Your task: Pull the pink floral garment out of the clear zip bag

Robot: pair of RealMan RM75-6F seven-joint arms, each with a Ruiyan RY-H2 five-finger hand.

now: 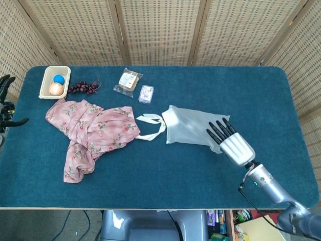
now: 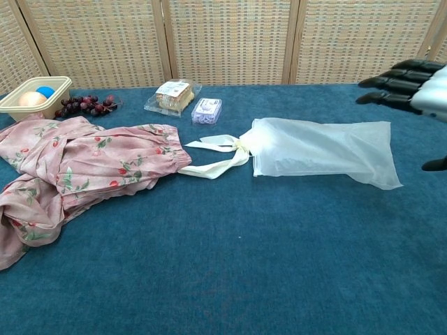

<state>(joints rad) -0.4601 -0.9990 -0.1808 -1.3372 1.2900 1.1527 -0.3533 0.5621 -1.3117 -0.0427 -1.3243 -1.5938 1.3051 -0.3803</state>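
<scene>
Pink floral garment (image 1: pixel 93 133) is lying crumpled toward the left side of the surface (image 1: pixel 175 181), outside the clear zip bag (image 1: pixel 193 128) except for its cream sash (image 1: pixel 150 125), which is trailing right up to the bag's mouth; whether the sash tip is sitting just inside cannot be told. The bag is lying flat near the middle of the surface and looking otherwise empty.

The right hand (image 1: pixel 231 142) is hovering above the bag's right end with its fingers (image 2: pixel 391 84) spread wide and holding nothing. The left hand (image 1: pixel 6 103) is barely showing at the left edge of the head view, off the surface; its dark fingers appear apart with nothing in them.

Judging by this, the pull is nearly finished. To finish it cleanly, the right hand would be pressing down on the bag's closed end while the left takes the cloth near the waistband and draws it leftward, low and straight, until the sash tip is well apart from the mouth. A bowl (image 1: pixel 54 81), grapes (image 1: pixel 83 88) and two small packets (image 1: pixel 135 85) are sitting along the far edge, so the drag should be staying clear of them.
</scene>
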